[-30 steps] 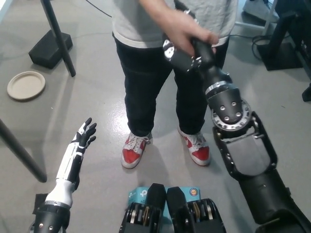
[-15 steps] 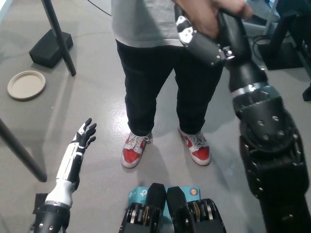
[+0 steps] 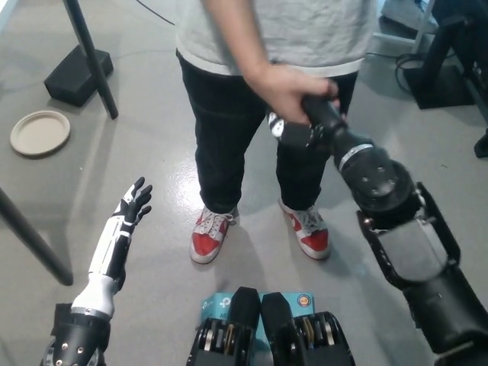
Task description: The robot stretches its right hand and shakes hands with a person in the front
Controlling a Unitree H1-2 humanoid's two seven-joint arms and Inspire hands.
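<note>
Grey concrete floor [image 3: 152,175] fills the scene, with a round paper plate [image 3: 40,133] lying off to our left beside a black foot block [image 3: 78,74] and the leg of a stand. Directly before us stands a person [image 3: 267,46] in a grey shirt, black trousers and red-and-white sneakers [image 3: 211,235]. Our black right hand [image 3: 299,128] reaches forward at about the person's hip height, and the person's hand [image 3: 288,90] is wrapped over it from above, so the person clasps our open hand in the handshake the task calls for. The clasp covers most of our right hand, which we keep open, though its fingers are largely hidden. The arm is extended across the gap, which lets the person stay upright and square to us. Our white left hand [image 3: 131,204] rests low at our left side, fingers spread and holding nothing, kept well clear of the person's legs. We judge the shake is under way, with release remaining.
</note>
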